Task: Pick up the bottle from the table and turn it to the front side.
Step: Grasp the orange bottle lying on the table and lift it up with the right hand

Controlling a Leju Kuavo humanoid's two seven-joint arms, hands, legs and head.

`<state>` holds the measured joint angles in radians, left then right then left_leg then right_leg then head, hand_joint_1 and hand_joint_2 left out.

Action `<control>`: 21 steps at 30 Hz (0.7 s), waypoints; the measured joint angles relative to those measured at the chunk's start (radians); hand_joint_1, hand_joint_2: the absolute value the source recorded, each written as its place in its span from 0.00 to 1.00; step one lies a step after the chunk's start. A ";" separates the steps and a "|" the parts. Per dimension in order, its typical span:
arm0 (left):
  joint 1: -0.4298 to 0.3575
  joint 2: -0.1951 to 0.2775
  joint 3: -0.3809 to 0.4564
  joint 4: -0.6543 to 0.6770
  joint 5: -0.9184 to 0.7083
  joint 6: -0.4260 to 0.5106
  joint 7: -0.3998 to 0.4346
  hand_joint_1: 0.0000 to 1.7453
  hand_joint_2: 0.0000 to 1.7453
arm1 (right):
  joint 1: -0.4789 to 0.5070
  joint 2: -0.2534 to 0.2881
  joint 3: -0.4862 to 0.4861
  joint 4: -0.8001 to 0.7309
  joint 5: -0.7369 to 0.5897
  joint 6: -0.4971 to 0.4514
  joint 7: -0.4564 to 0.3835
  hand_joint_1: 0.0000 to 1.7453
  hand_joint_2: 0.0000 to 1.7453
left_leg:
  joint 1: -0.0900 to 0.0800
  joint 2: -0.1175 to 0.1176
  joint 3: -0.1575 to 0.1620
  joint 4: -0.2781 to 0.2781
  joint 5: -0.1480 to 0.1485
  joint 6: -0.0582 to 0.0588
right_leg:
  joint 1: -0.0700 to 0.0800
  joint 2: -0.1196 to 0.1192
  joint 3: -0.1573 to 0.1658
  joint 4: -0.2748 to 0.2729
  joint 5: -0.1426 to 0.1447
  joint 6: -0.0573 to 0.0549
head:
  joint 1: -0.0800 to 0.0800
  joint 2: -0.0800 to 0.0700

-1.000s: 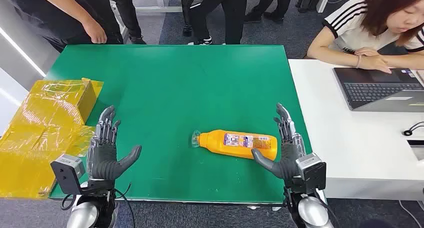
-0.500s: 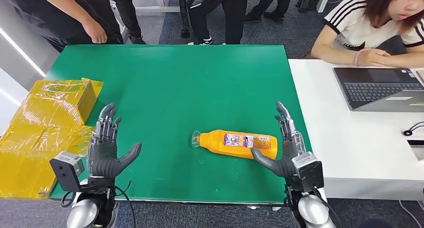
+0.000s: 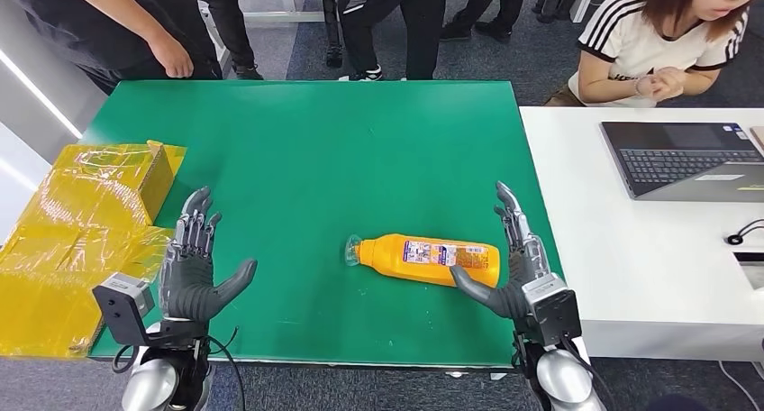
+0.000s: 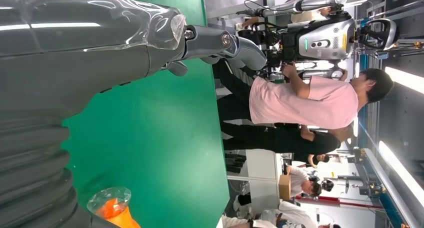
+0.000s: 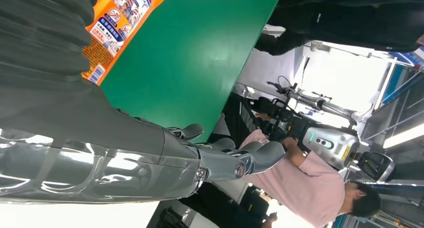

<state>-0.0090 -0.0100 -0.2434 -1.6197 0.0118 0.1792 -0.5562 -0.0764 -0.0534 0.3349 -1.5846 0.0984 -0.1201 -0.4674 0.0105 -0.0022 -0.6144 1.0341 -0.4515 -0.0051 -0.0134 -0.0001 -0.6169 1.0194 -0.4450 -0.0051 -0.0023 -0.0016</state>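
We see the orange plastic bottle with a clear cap and a printed label lying on its side on the green table mat, near edge, right of centre, cap pointing left, base pointing right

Right hand: spread, fingers extended away from us just beside the bottle's base, thumb angled in over the base end. We can't tell whether the thumb touches the bottle. Nothing gripped. In the right wrist view the bottle's label sits just past the grey ribbed cover, fingers stretched out over the mat

Left hand: also spread, fingers up, thumb out to the right, holding nothing, near-left part of the mat, well apart from the bottle. Left wrist view shows the bottle's clear cap end on the green surface

Rest of scene: yellow film-wrapped cardboard boxes at the left edge of the mat, white side table to the right with an open dark laptop, a seated person in a striped white shirt at the far right, other people standing at the far edge of the table
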 joint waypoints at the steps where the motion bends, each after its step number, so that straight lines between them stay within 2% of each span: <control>1: -0.001 0.000 0.000 0.001 0.000 -0.001 0.000 0.00 1.00 | 0.000 0.000 0.000 0.000 0.001 0.001 0.000 0.00 1.00 | 0.000 0.000 0.000 0.000 0.000 0.000 | 0.000 0.000 0.000 0.000 0.000 0.000 | 0.000 0.000; 7: -0.023 -0.012 0.000 0.011 -0.014 -0.011 0.008 0.00 1.00 | -0.030 -0.012 0.000 0.012 0.057 -0.006 0.016 0.00 1.00 | 0.000 0.000 0.000 0.000 0.000 0.000 | 0.000 0.000 0.000 0.000 0.000 0.000 | 0.000 0.000; 12: -0.046 -0.027 0.000 0.019 -0.026 -0.017 0.024 0.00 1.00 | -0.100 -0.042 0.000 0.045 0.117 -0.017 0.051 0.00 1.00 | 0.000 0.000 0.000 0.000 0.000 0.000 | 0.000 0.000 0.000 0.000 0.001 0.000 | 0.000 0.000; 17: -0.041 -0.027 0.000 0.022 -0.031 -0.014 0.022 0.00 1.00 | -0.112 -0.069 0.001 0.064 0.141 0.003 0.066 0.00 1.00 | 0.000 0.000 0.000 0.000 0.000 0.000 | 0.000 0.000 0.000 0.000 0.000 0.000 | 0.000 0.000; 21: -0.039 -0.027 0.000 0.022 -0.042 -0.020 0.025 0.00 1.00 | -0.153 -0.099 0.027 0.104 0.237 0.055 0.171 0.00 1.00 | 0.000 0.001 0.000 0.000 0.000 0.000 | 0.000 0.001 0.000 0.000 0.000 0.000 | 0.000 0.000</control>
<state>-0.0482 -0.0374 -0.2434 -1.5980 -0.0298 0.1590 -0.5310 -0.2294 -0.1522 0.3618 -1.4806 0.3358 -0.0651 -0.2963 0.0103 -0.0016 -0.6145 1.0344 -0.4514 -0.0049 -0.0135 0.0008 -0.6167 1.0195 -0.4447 -0.0053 -0.0024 -0.0018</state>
